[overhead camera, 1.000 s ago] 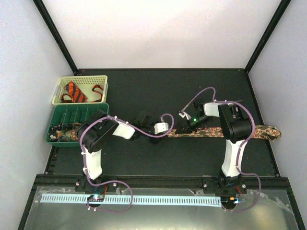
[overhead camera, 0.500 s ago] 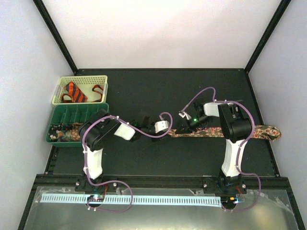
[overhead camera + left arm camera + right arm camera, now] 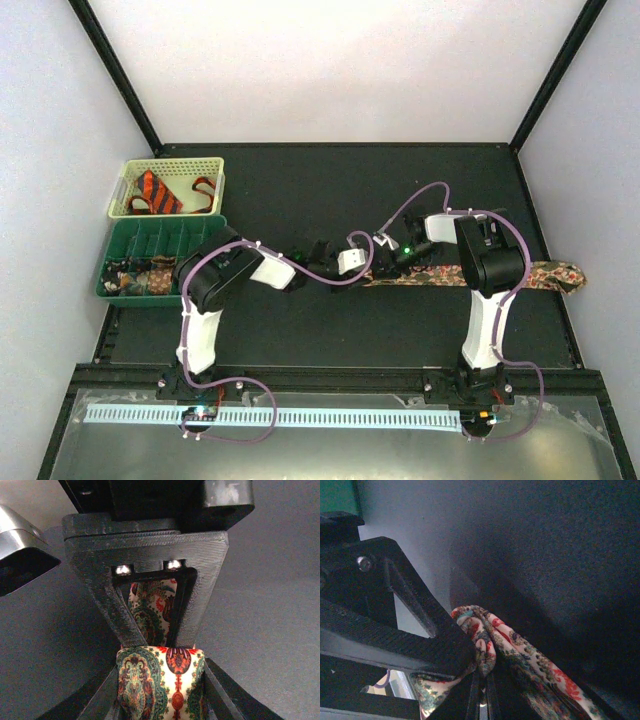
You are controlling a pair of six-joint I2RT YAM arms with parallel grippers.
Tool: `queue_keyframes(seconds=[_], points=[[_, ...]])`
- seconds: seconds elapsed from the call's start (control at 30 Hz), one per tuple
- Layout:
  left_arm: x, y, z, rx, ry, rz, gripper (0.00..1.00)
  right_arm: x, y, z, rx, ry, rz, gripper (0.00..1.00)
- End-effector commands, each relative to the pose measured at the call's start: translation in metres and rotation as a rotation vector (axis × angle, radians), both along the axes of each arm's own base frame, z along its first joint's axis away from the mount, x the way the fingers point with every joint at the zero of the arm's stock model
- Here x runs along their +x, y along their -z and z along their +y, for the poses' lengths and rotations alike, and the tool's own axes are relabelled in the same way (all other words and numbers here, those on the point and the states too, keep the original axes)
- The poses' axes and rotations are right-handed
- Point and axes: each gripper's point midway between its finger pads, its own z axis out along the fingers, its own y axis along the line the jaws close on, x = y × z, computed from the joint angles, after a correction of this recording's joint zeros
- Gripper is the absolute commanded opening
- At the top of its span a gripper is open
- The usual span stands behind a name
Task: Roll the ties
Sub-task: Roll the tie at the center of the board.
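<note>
Left gripper [image 3: 161, 692] is clamped on the folded end of the speckled tie [image 3: 500, 276], the fabric filling the gap between its fingers [image 3: 102, 700] and touching both. The right gripper [image 3: 481, 692] sits just beside it at mid-table, its fingers drawn nearly together on a bunched fold of the same tie. From the two grippers the tie runs as a flat strip to the right, passing behind the right arm's upright link, and its far end reaches the table's right edge rail and seems to lie over it. A wide stretch of bare dark table [image 3: 330, 190] lies between the grippers and the back wall, and a narrower band lies between the strip and the near rail. Against the left edge stand a cream basket [image 3: 215, 170] holding the orange striped tie [image 3: 158, 190] and, touching its near side, a green divided tray [image 3: 215, 228], both well apart from the grippers.
</note>
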Motion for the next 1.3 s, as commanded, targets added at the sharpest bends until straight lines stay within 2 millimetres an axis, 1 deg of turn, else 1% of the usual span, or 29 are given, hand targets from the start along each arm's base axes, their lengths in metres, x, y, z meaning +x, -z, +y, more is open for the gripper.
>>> queue_keyframes(seconds=[0.0, 0.2, 0.4, 0.53, 0.73, 0.83, 0.93, 1.03, 1.1, 1.17, 1.27], points=[[-0.004, 0.026, 0.003, 0.065, 0.009, 0.014, 0.41, -0.010, 0.032, -0.015, -0.117, -0.023, 0.008, 0.04], [-0.002, 0.049, 0.023, 0.176, -0.039, 0.041, 0.40, -0.008, 0.024, -0.012, -0.092, -0.022, -0.011, 0.06], [0.003, 0.064, 0.036, 0.294, -0.080, 0.050, 0.36, -0.004, 0.011, -0.008, -0.051, -0.016, -0.040, 0.12], [0.003, 0.070, 0.043, 0.349, -0.092, 0.064, 0.34, -0.002, -0.002, -0.008, -0.036, -0.016, -0.056, 0.18], [0.002, 0.076, 0.052, 0.405, -0.097, 0.060, 0.32, -0.005, -0.023, -0.017, -0.024, -0.008, -0.072, 0.29], [0.002, 0.078, 0.052, 0.414, -0.099, 0.064, 0.32, -0.006, -0.035, -0.010, 0.032, 0.014, -0.060, 0.36], [0.003, 0.078, 0.051, 0.421, -0.099, 0.065, 0.33, -0.003, -0.038, 0.000, 0.068, 0.040, -0.041, 0.40], [0.003, 0.078, 0.051, 0.424, -0.102, 0.068, 0.33, 0.000, -0.032, 0.006, 0.068, 0.034, -0.034, 0.39], [0.003, 0.078, 0.051, 0.426, -0.102, 0.070, 0.33, 0.002, -0.028, 0.007, 0.065, 0.031, -0.023, 0.35], [0.003, 0.078, 0.051, 0.428, -0.105, 0.067, 0.33, 0.001, -0.023, 0.006, 0.056, 0.027, -0.011, 0.28], [0.003, 0.079, 0.052, 0.431, -0.108, 0.070, 0.33, 0.003, -0.020, 0.005, 0.043, 0.026, -0.017, 0.10]])
